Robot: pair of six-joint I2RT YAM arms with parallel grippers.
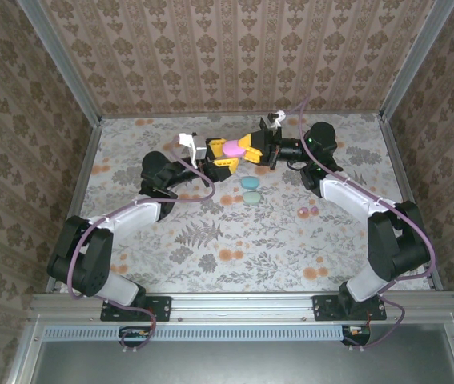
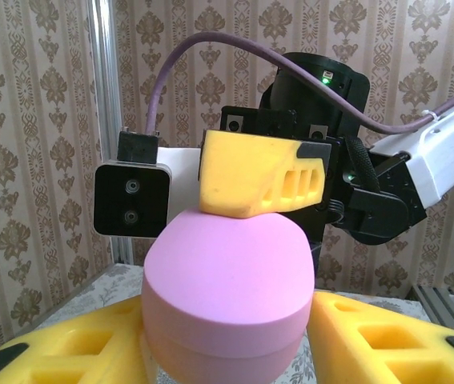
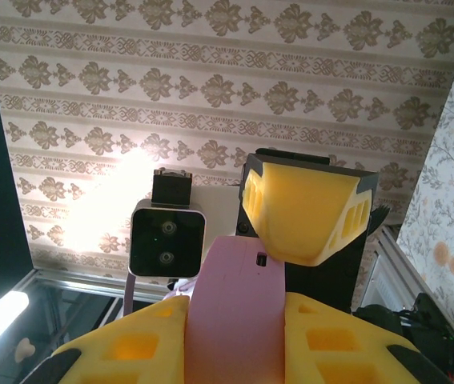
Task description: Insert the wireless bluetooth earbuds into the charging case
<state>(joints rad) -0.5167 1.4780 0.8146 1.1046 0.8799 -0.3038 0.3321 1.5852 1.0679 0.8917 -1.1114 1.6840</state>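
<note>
The pink charging case (image 2: pixel 222 288) is seen closest in the left wrist view. It is between the two yellow fingers (image 2: pixel 74 348) of the left end effector (image 2: pixel 227 352). These fingers are on either side of it at 9 o'clock and 3 o'clock, but this end effector is not closed on the case. One yellow finger (image 2: pixel 263 172) of the right end effector (image 1: pixel 251 147) is laid on top of the case at 12 o'clock.

In the right wrist view, the same pink case (image 3: pixel 231 320) is gripped between the right end effector's own two fingers (image 3: pixel 130 352) at the bottom. That end effector is narrow and is closed on the case. A finger (image 3: pixel 307 208) of the left end effector is seen above the case, near 1 o'clock.

From the top, the case (image 1: pixel 233 148) is found at 12 o'clock, high above the flowered worktop (image 1: pixel 210 256), where both end effectors are brought together.

Two tiny pink earbuds (image 1: pixel 303 212) are left lying on the worktop, at 4 o'clock from the case and well apart from both end effectors. They are placed side by side, near the right arm's white part.

Two pale cyan pieces (image 1: pixel 251 197) are laid close together on the worktop, at 5 o'clock from the case. What they are cannot be told from so far away.
</note>
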